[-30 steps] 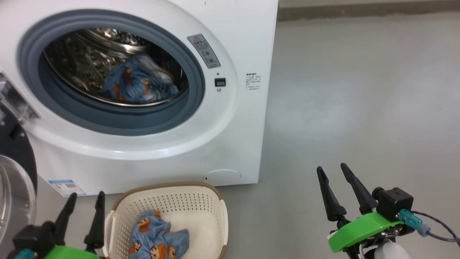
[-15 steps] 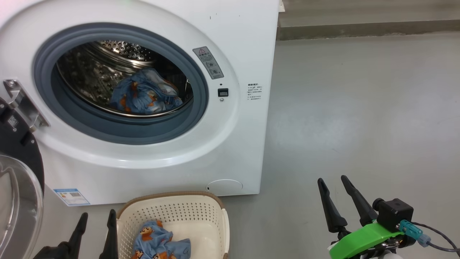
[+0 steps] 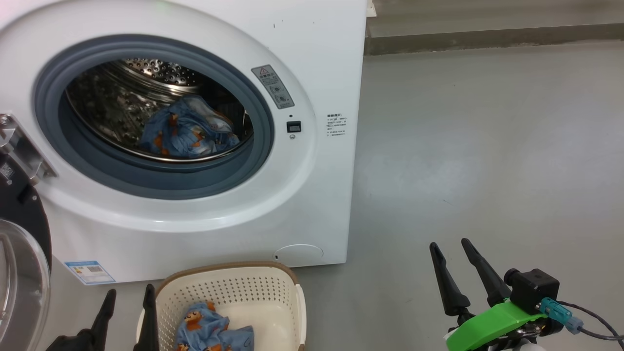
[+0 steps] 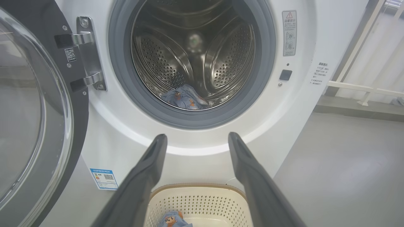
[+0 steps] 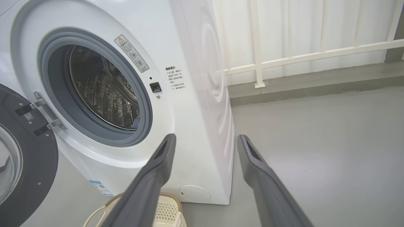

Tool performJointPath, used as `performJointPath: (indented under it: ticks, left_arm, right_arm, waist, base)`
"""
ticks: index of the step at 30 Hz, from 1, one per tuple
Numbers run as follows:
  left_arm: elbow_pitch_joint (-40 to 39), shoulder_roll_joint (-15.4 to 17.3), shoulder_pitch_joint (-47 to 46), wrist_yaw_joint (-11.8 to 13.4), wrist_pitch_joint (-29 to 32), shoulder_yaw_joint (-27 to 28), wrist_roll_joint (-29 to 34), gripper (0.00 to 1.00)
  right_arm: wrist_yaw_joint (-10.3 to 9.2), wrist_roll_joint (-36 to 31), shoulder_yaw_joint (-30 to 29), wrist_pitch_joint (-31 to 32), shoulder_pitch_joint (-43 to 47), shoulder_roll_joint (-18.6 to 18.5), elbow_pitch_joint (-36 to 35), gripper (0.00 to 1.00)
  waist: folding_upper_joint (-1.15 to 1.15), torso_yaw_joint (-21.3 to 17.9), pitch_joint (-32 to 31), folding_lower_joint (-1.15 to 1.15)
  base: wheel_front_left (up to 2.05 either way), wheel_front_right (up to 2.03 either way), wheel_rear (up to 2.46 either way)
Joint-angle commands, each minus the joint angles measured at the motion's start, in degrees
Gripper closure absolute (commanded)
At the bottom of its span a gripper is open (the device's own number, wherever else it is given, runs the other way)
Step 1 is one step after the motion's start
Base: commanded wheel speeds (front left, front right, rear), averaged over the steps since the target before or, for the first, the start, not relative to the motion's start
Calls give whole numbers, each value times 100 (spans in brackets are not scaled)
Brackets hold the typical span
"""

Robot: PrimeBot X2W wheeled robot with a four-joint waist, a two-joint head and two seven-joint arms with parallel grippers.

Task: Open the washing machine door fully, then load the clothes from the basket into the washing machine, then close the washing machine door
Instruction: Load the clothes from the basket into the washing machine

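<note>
Clothes (image 3: pixel 214 331) left to load: one crumpled blue bear-print bundle, low in the basket (image 3: pixel 229 287) at six o'clock of the head view, bunched towards the basket's seven-o'clock corner. A second bear-print piece (image 3: pixel 187 129) already in the drum (image 3: pixel 122 97), at eleven o'clock. Washing machine (image 3: pixel 312 195) directly behind the basket, door (image 3: pixel 31 214) swung wide open at nine o'clock.

Left gripper (image 3: pixel 130 292) at seven o'clock, just beside the basket's nine-o'clock wall, fingers well apart and holding nothing. From its wrist, looks along the spread fingers at the basket below and the drum mouth at twelve. Right gripper (image 3: pixel 449 243) at four o'clock over bare floor (image 3: pixel 487 146), well apart from the basket, fingers fully apart, also empty.

Likely step: fetching the bundle with the left gripper. Shift towards three o'clock to bring both fingers inside the brown rim (image 3: pixel 229 265), then come down from above. Pinch a raised fold rather than scraping the perforated bottom, or risk dragging the light basket along. Lift clear of the rim before swinging up towards eleven o'clock. Pass over the grey rubber ring (image 3: pixel 161 183) and let go deep inside, to leave no fabric draped over the ring, prone to trapping at closing. Steer clear of the open door at nine o'clock; leave the right gripper parked.
</note>
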Motion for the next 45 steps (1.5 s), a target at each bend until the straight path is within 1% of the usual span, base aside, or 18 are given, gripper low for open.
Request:
performJointPath:
  ticks: [1, 24, 45]
  left_arm:
    - [-116, 26, -110, -36, -37, 247, 101, 0]
    - [-2, -166, -167, -159, -37, 385, 260, 0]
    - [12, -252, -122, -197, -37, 378, 310, 0]
  right_arm:
    - [9, 53, 160, -6, -99, 7, -163, 0]
    - [9, -51, 125, 75, -108, 7, -224, 0]
    - [9, -81, 96, 147, -83, 7, -299, 0]
  waist:
    - [0, -16, 13, 0]
    - [0, -29, -2, 0]
    - [0, 15, -39, 0]
  base:
    - [0, 0, 0]
    - [0, 0, 0]
    - [0, 0, 0]
